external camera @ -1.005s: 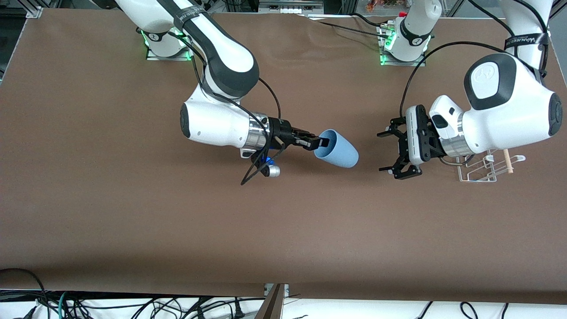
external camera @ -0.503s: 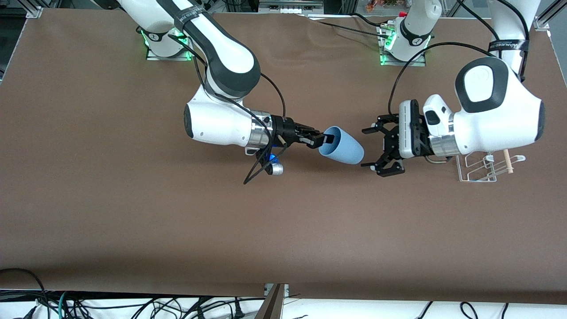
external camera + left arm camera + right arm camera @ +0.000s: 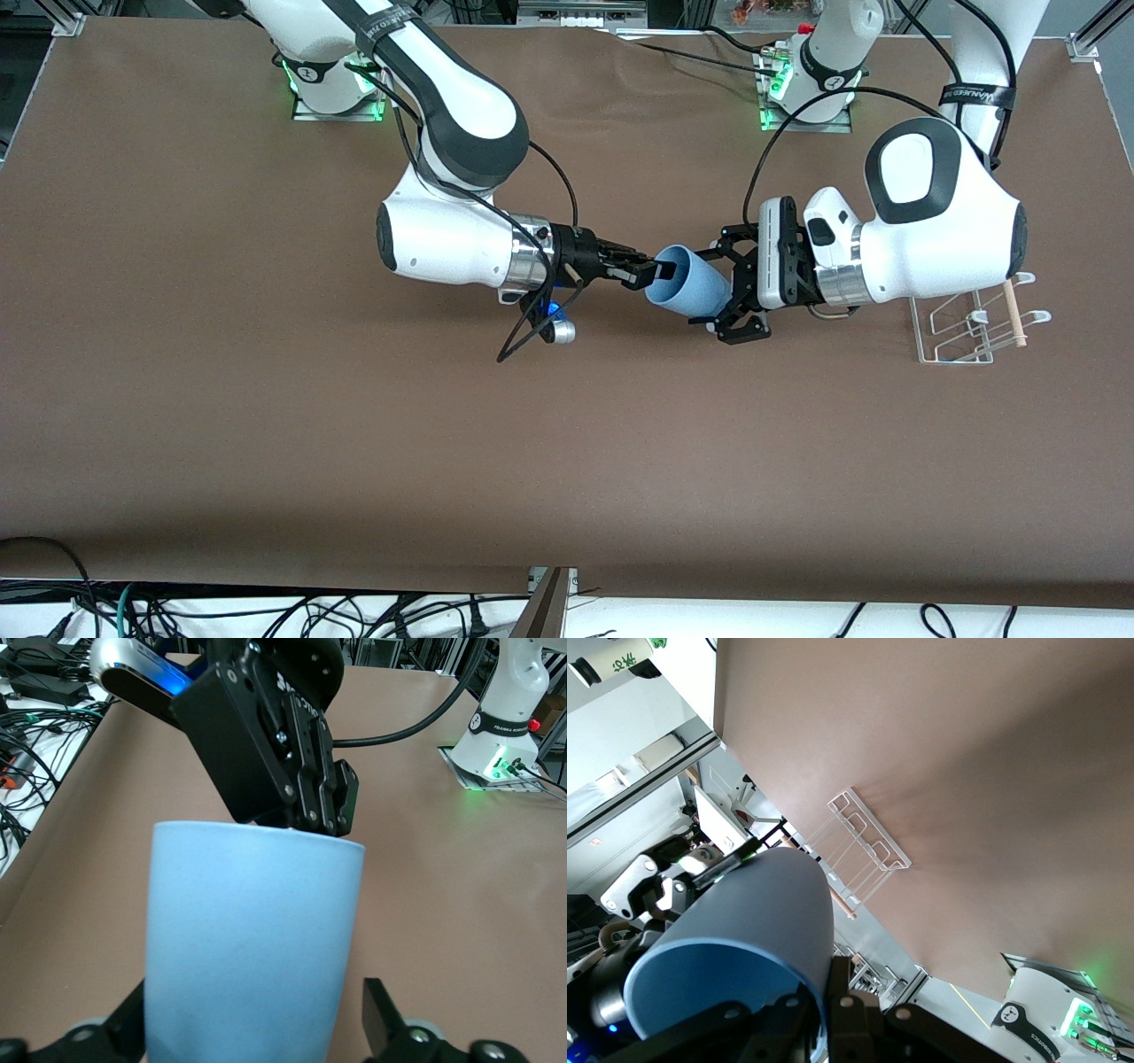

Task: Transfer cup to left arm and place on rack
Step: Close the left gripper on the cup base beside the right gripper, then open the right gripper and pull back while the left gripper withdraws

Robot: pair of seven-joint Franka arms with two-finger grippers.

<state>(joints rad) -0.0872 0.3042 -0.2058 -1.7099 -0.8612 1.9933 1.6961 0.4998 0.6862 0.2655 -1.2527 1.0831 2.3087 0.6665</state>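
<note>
The light-blue cup (image 3: pixel 689 283) hangs on its side above the middle of the table. My right gripper (image 3: pixel 649 274) is shut on the cup's rim, one finger inside the mouth and one outside; the rim shows in the right wrist view (image 3: pixel 744 966). My left gripper (image 3: pixel 728 289) is open, its fingers on either side of the cup's base end, a small gap still showing in the left wrist view, where the cup (image 3: pixel 252 939) fills the space between them. The white wire rack (image 3: pixel 973 328) with its wooden dowel stands at the left arm's end of the table.
The brown table surface (image 3: pixel 354 425) spreads around both arms. The arm bases (image 3: pixel 804 84) stand along the table's edge farthest from the front camera. Cables lie off the table's near edge (image 3: pixel 266 611).
My left gripper has moved from beside the rack toward the cup and now straddles its base end. My right gripper has shifted the cup slightly toward it.
</note>
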